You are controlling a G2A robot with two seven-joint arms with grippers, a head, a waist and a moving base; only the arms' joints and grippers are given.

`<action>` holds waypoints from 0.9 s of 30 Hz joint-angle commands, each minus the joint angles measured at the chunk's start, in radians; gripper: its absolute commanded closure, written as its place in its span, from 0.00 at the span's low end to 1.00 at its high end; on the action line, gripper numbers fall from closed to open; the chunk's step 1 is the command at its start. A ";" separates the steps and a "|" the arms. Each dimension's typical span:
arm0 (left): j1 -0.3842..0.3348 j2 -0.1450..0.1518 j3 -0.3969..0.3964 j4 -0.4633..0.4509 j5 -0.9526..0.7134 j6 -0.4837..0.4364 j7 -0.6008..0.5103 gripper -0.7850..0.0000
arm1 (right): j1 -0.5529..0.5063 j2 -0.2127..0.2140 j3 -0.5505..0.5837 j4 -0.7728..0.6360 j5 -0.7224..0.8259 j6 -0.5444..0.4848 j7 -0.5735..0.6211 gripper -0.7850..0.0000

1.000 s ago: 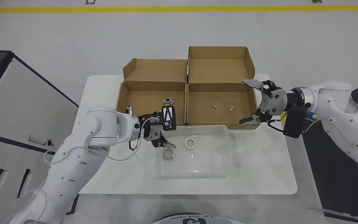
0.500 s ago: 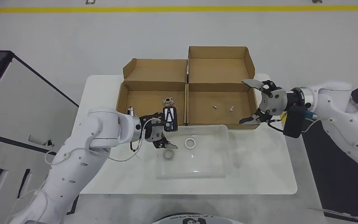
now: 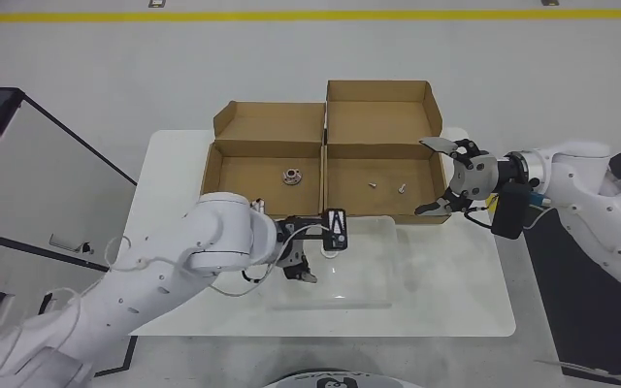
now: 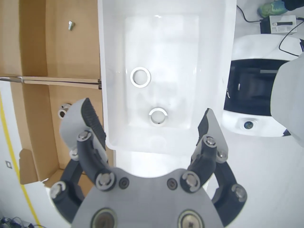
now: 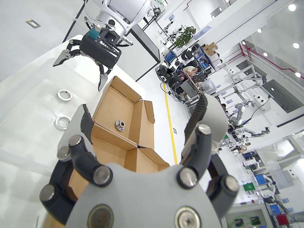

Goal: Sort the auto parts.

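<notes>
Item 1, left gripper [image 4: 147, 113]: fingers spread wide, holding nothing. It hangs over the left end of the white tray [image 4: 111, 36] with its fingertips pointing down at the tray floor.

Item 2, near ring [image 4: 152, 119]: metal, lying flat on the tray floor. In the left wrist view it sits in the gap between the left gripper's two fingers and touches neither.

Item 3, far ring [image 4: 131, 77]: metal, flat, in the same tray. It lies beyond the near ring, toward the tray's middle, apart from the near ring and ahead of the fingertips.

Item 4, right gripper [image 3: 422, 177]: fingers spread wide, empty. It is held at the outer right edge of the right cardboard box [image 3: 349, 179], well apart from both rings.

Item 5, left cardboard box [image 3: 247, 175]: flaps open, holding one flanged part [image 3: 291, 176] (round, with a centre bore) that lies alone on the box floor.

Item 6, right cardboard box: flaps open, holding two bolts [image 3: 372, 181], small and lying apart from each other.

Placement: the boxes stand side by side on the far half of the table [image 3: 446, 291]. The tray lies just beside their near edge.
</notes>
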 commanded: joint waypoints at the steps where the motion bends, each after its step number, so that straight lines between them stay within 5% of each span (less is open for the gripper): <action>1: -0.062 0.007 0.061 0.003 -0.044 0.048 -0.047 0.00 | 0.000 0.000 0.000 0.000 0.000 0.000 0.000 0.00; 14: -0.243 -0.001 0.249 0.077 -0.130 0.126 -0.124 0.00 | 0.000 0.000 0.000 0.000 0.000 0.000 0.000 0.00; 23: -0.276 -0.045 0.342 0.167 -0.095 0.122 -0.120 0.41 | 0.000 0.000 0.000 0.000 0.000 0.000 0.000 0.00; 27: -0.280 -0.065 0.361 0.207 -0.088 0.122 -0.117 0.42 | 0.000 0.000 0.000 0.000 0.000 0.000 0.000 0.00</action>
